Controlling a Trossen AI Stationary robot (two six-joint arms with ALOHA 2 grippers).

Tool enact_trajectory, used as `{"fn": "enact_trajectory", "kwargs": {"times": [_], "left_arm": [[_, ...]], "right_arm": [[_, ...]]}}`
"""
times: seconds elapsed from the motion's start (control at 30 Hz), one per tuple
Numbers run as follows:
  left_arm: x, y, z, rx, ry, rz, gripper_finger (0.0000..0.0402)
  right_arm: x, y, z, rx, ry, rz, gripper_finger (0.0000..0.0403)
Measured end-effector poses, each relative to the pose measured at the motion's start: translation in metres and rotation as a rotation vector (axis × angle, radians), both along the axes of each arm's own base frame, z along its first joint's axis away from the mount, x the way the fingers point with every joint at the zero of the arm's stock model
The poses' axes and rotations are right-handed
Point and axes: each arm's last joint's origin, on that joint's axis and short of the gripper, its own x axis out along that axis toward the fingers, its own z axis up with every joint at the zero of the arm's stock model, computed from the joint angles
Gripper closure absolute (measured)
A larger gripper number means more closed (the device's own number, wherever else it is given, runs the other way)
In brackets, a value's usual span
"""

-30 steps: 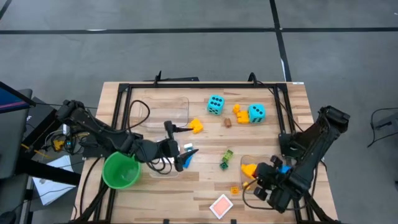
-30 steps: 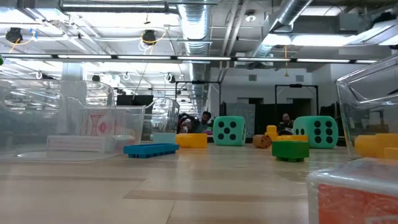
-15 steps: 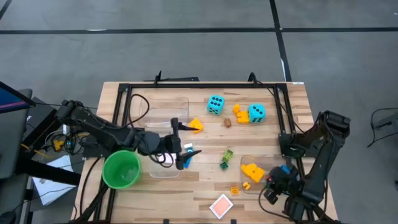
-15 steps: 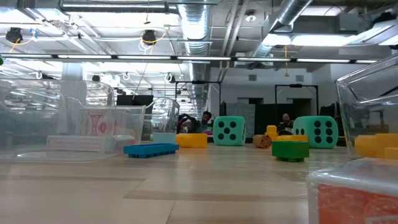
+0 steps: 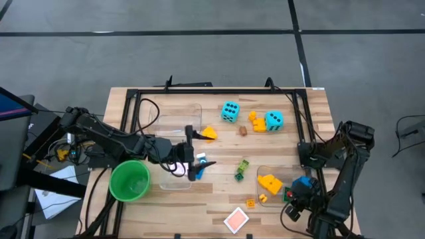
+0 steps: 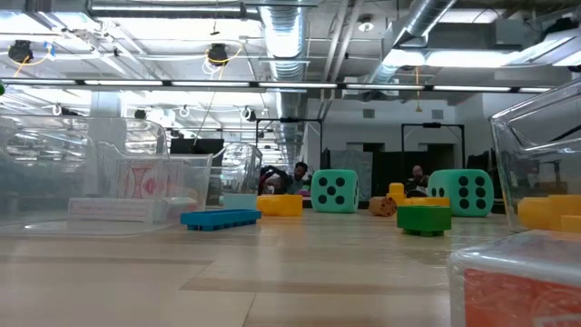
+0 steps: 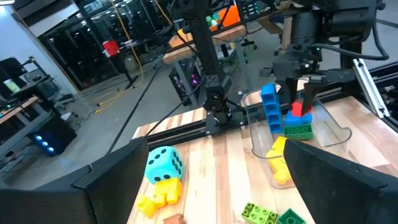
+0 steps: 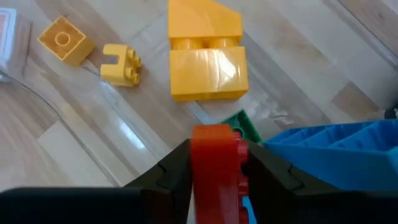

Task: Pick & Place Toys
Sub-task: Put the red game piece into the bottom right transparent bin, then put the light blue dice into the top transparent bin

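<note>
In the right wrist view my right gripper [image 8: 214, 163] is shut on a red brick [image 8: 214, 149], inside the clear bin [image 5: 275, 199] at the table's right. A green brick [image 8: 244, 126], a blue brick [image 8: 336, 149] and a big yellow brick [image 8: 205, 56] lie in that bin. My left gripper [image 5: 194, 155] hovers open and level over the table's middle left, above a flat blue brick [image 6: 221, 219]. Two cyan dice [image 5: 230, 111] [image 5: 273, 120] rest on the far part of the table. My right gripper pinches the red brick's two opposite sides [image 8: 194, 165] between its two fingers, which come steeply from above. In the left wrist view the brick [image 7: 297, 109] stands on end below the fingers, its lower end at the top of a blue piece on the green brick [image 7: 298, 129].
A green cup [image 5: 129, 180] stands at the near left beside two clear bins [image 5: 178, 114] [image 5: 174, 182]. Loose on the wood lie a yellow brick [image 5: 209, 133], orange bricks [image 5: 254, 119], green bricks [image 5: 241, 169], a small orange brick [image 5: 250, 202] and a playing card [image 5: 236, 219].
My right arm has swung toward the table's right edge and rolled its wrist, carrying the red brick across the right bin and a little down; the yellow brick there now shows uncovered. My left gripper has turned slightly toward the table's right, staying open.
</note>
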Motion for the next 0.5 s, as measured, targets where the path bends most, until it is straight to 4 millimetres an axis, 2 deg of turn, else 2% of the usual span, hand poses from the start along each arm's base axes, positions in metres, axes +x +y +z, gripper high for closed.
{"fn": "enact_trajectory", "kwargs": {"times": [0.5], "left_arm": [[0.0002,-0.0007,-0.0003,-0.007,0.002,-0.019,0.0032]], "right_arm": [[-0.0018,-0.0101,0.0025,-0.090,0.022,-0.043,0.0227]]}}
